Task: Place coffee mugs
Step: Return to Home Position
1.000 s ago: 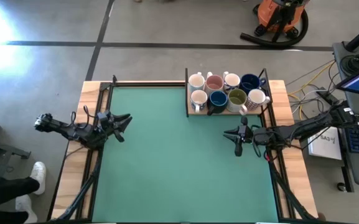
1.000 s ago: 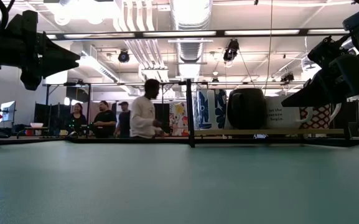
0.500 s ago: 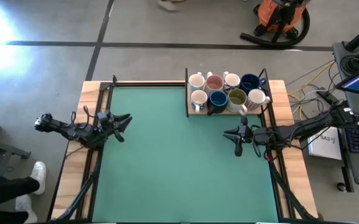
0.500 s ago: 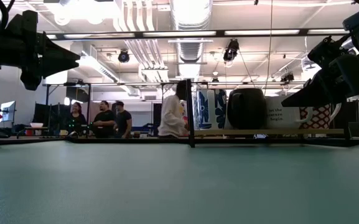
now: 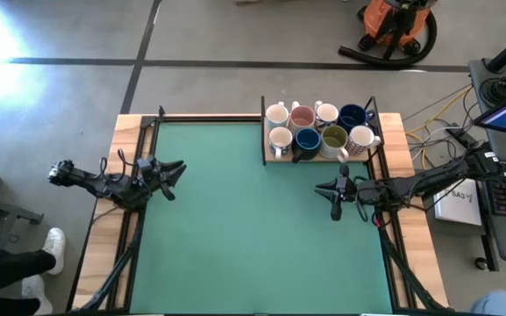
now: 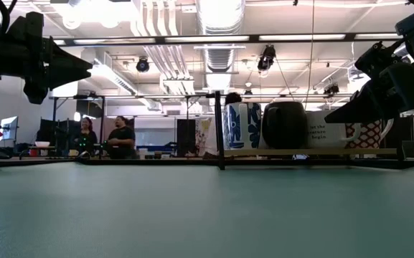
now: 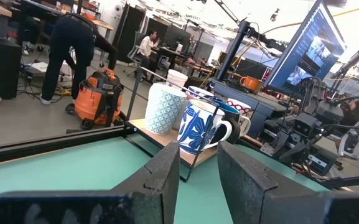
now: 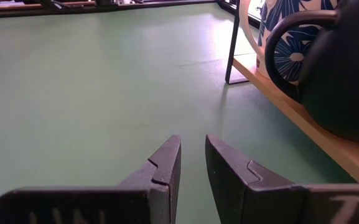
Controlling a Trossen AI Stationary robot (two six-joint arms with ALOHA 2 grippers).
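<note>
All eight coffee mugs (image 5: 318, 130) stand in two rows on the shelf (image 5: 264, 145) at the table's far right corner, none on the green mat (image 5: 235, 228). The right gripper (image 5: 321, 187) hovers near the shelf's front, fingers a slit apart and empty. The left gripper (image 5: 177, 167) (well off, at the left edge) looks likewise. My worry: if the right arm swings shelfward it could clip the front row — packed that tight, one knock would jostle the neighbours.
</note>
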